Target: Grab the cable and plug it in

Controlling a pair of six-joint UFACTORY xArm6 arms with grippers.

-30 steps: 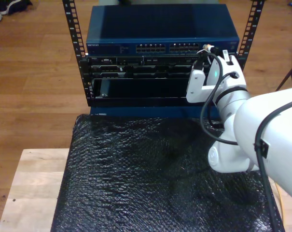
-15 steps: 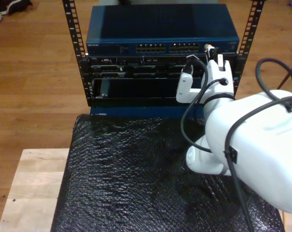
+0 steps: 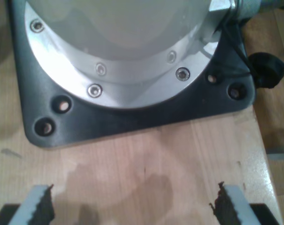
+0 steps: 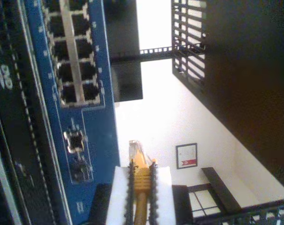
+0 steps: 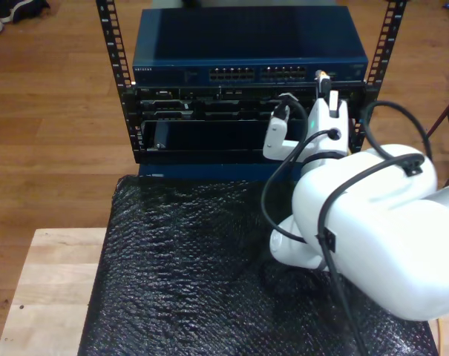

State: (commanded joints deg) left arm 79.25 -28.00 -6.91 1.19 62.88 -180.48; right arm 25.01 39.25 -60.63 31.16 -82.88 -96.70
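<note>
1. My second claw (image 4: 141, 197) is clamped on the cable (image 4: 142, 187), the yellow-orange boot pinched between its two white pads (image 4: 119, 192).
2. The cable's clear plug (image 4: 134, 151) sticks out past the pads, near the blue switch (image 4: 92, 136) but apart from its face.
3. In the exterior view the second claw (image 5: 322, 83) sits at the switch's (image 5: 246, 52) front, towards that view's right end of the port rows (image 5: 260, 73); the plug there is too small to judge, though it seems just short of a port.
4. My first claw (image 3: 132, 206) is spread wide with nothing between its pads, over a pale wooden worktop (image 3: 146, 159) beside a black base plate (image 3: 132, 117).
</note>
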